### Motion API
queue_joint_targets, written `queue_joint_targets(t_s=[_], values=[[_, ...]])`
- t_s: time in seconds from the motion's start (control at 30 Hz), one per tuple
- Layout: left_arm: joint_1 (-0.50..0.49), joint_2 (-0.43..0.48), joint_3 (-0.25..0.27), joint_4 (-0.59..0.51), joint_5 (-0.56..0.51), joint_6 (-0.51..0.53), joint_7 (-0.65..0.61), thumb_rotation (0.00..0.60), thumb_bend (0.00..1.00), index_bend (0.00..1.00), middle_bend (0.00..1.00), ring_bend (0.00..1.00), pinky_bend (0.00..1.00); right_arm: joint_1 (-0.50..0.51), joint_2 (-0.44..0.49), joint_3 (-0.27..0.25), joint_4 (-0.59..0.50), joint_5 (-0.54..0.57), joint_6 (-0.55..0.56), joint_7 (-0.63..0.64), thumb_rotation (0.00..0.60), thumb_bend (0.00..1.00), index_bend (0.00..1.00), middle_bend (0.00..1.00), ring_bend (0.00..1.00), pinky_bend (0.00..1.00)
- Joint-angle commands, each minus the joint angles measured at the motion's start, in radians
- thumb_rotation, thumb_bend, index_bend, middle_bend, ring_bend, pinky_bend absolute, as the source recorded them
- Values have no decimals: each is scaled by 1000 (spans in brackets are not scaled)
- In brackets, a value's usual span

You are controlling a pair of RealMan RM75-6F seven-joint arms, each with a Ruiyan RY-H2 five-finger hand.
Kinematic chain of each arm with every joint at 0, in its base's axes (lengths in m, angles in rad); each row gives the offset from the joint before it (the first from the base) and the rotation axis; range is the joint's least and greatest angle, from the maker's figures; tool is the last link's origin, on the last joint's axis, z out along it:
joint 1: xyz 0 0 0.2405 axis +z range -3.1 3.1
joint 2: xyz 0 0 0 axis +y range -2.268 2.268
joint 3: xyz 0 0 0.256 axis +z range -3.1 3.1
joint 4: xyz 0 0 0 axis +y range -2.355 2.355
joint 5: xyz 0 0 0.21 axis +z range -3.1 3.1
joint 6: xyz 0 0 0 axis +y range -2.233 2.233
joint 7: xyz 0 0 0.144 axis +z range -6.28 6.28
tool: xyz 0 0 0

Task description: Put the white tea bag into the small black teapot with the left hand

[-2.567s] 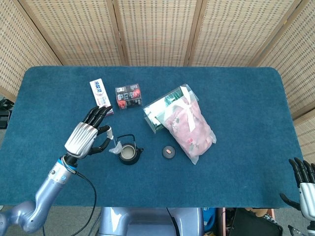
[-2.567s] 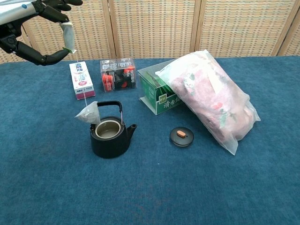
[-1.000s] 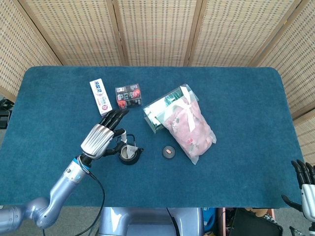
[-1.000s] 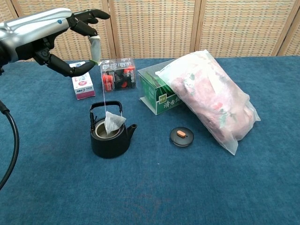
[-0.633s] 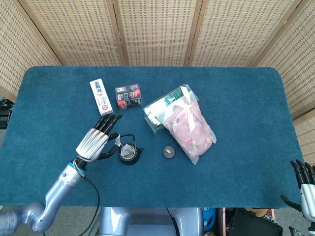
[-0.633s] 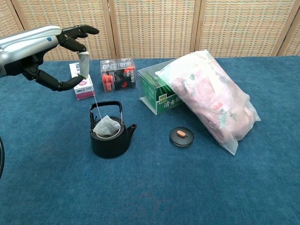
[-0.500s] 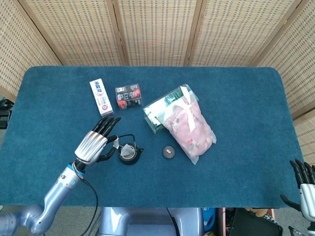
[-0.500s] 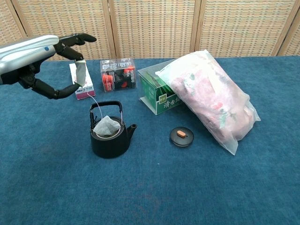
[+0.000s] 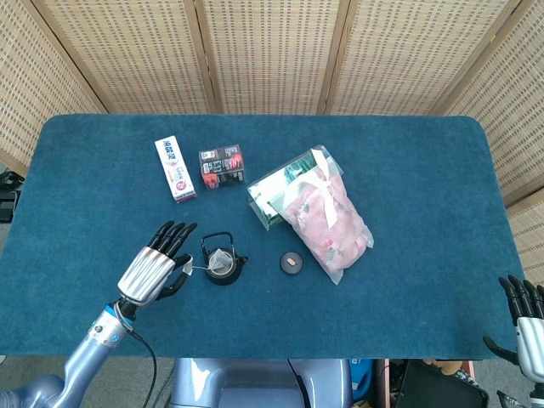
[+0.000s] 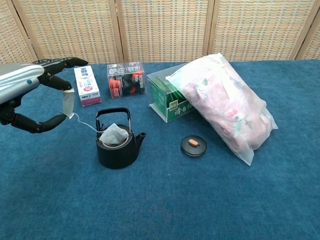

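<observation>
The small black teapot [image 9: 222,260] [image 10: 117,146] stands lidless at the front left of the blue table. The white tea bag [image 10: 114,134] [image 9: 221,257] sits in its mouth, partly above the rim. A string runs from it left to the paper tag [image 10: 67,102]. My left hand [image 9: 153,272] [image 10: 30,100] is left of the pot and pinches that tag, with its other fingers spread. My right hand [image 9: 525,319] is at the lower right corner off the table, empty, with its fingers apart.
The pot's lid [image 9: 291,263] [image 10: 193,146] lies right of the pot. Behind stand a white box [image 9: 174,169] [image 10: 87,85], a black-and-red box [image 9: 222,166] [image 10: 125,79], a green box [image 9: 272,195] [image 10: 170,102] and a pink plastic bag [image 9: 327,217] [image 10: 225,102].
The left hand has carried the tea bag over the pot and lowered it into the mouth. It has since moved left and down, still pinching the tag. The right hand stays put.
</observation>
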Motion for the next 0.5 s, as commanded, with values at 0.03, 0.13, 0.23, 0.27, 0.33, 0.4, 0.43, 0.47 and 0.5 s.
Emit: queue_joint_targets(t_s=[0.03, 0.13, 0.23, 0.27, 0.33, 0.4, 0.43, 0.47, 0.5], values=[[30, -1, 36, 1, 7, 6, 26, 600, 471, 624, 0, 0, 0, 3, -1, 0, -1, 1, -5, -1, 600, 71, 92, 150, 11, 91], [43, -1, 51, -1, 1, -1, 40, 600, 471, 616, 0, 0, 0, 6, -1, 0, -1, 0, -9, -2, 600, 71, 92, 150, 11, 91], [57, 7, 68, -11, -7, -11, 59, 600, 471, 551, 0, 0, 0, 8, -1, 1, -1, -2, -11, -3, 600, 71, 92, 151, 11, 91], [62, 12, 75, -17, -6, -13, 71, 600, 472, 522, 0, 0, 0, 9, 0, 1, -2, -2, -12, -3, 600, 71, 92, 151, 11, 91], [70, 18, 82, -25, -6, -14, 92, 600, 472, 487, 0, 0, 0, 10, 0, 1, -2, -1, -13, -4, 600, 71, 92, 151, 11, 91], [76, 24, 85, -34, -11, -17, 111, 600, 472, 431, 0, 0, 0, 12, 1, 2, -4, -1, -16, -5, 600, 71, 92, 151, 11, 91], [78, 28, 85, -39, -15, -20, 119, 600, 471, 393, 0, 0, 0, 12, 0, 2, -4, -1, -16, -6, 600, 71, 92, 151, 11, 91], [79, 30, 85, -42, -17, -21, 124, 600, 472, 358, 0, 0, 0, 13, 0, 2, -4, -1, -16, -6, 600, 71, 92, 151, 10, 91], [82, 35, 83, -49, -23, -22, 133, 600, 472, 324, 0, 0, 0, 13, 0, 1, -4, -2, -16, -6, 600, 71, 91, 151, 11, 91]])
